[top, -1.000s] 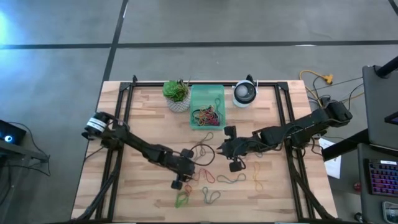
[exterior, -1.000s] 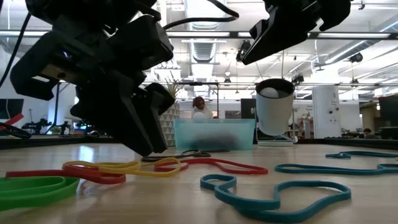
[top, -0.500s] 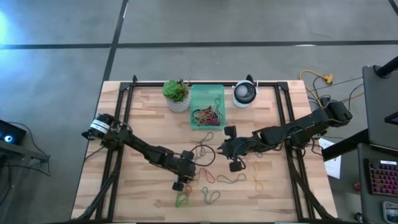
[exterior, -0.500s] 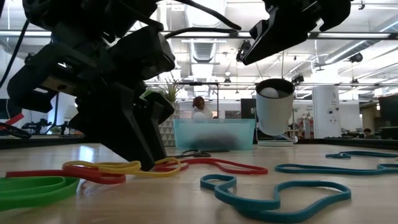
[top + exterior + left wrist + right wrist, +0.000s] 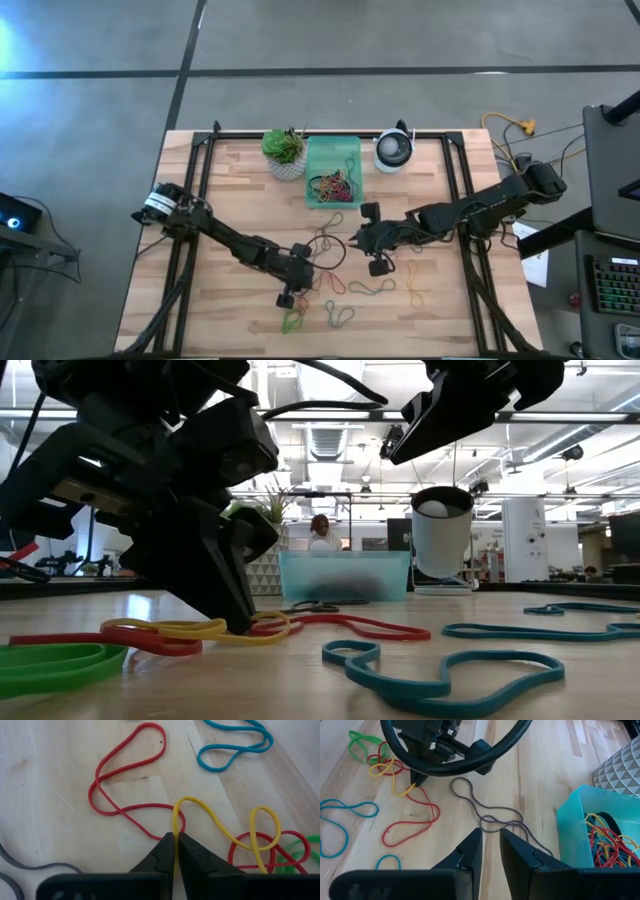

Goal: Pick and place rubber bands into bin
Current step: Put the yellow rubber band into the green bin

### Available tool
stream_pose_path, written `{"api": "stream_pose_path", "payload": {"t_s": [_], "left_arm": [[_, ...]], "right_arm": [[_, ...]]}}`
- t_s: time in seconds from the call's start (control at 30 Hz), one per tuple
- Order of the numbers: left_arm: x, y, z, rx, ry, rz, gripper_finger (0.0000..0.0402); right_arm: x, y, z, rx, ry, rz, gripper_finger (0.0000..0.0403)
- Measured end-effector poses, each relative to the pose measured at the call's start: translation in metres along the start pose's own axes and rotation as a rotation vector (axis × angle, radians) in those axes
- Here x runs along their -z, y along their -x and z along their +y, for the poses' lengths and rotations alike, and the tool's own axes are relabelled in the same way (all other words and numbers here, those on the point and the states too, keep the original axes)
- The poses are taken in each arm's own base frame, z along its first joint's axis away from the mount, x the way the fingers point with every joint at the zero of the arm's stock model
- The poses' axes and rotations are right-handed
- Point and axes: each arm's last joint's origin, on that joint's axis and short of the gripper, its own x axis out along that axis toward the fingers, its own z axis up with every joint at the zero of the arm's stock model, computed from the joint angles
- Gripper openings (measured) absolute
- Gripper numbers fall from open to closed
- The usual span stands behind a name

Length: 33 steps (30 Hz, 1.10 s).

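The left gripper (image 5: 175,840) is down on the pale wooden table (image 5: 230,200), its two dark fingers pressed together on a thin yellow rubber band (image 5: 220,827) where that loop crosses a red rubber band (image 5: 125,785). In the low view the same gripper (image 5: 240,625) touches the tabletop at the yellow loop (image 5: 200,628), with a green rubber band (image 5: 50,660) nearest the camera and a teal rubber band (image 5: 440,670) further right. Toward the table's far edge stands the translucent mint-green rectangular plastic bin (image 5: 333,172), already holding a tangle of red, yellow and dark bands. The right gripper (image 5: 490,845) hangs above a thin grey rubber band (image 5: 490,815), fingers slightly apart, holding nothing, with the bin (image 5: 600,835) just beside it.
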Motion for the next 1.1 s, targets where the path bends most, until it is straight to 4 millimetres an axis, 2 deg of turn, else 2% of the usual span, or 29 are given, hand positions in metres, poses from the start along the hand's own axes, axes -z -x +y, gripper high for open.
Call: {"api": "stream_pose_path", "payload": {"t_s": [0.17, 0.33, 0.57, 0.8, 1.0, 1.1], "left_arm": [[-0.001, 0.003, 0.0, -0.008, -0.002, 0.0, 0.0008], [-0.008, 0.016, 0.0, -0.016, -0.017, -0.022, 0.0008], [-0.028, 0.047, -0.003, -0.027, -0.072, -0.121, 0.0008], [-0.048, 0.085, -0.001, -0.2, -0.184, -0.26, 0.0008], [-0.062, 0.114, 0.012, -0.38, -0.23, -0.344, 0.0008], [-0.063, 0.122, 0.019, -0.364, -0.214, -0.354, 0.0008]], "right_arm": [[0.001, 0.0, 0.0, 0.0, -0.003, 0.006, 0.0059], [0.003, 0.0, 0.0, 0.001, -0.022, 0.031, 0.0061], [0.004, 0.0, 0.0, 0.002, -0.022, 0.044, 0.0059], [0.005, 0.0, 0.0, 0.002, -0.021, 0.05, 0.0059], [0.005, 0.0, 0.0, 0.002, -0.021, 0.05, 0.0059], [0.005, 0.0, 0.0, 0.002, -0.02, 0.05, 0.0058]]}}
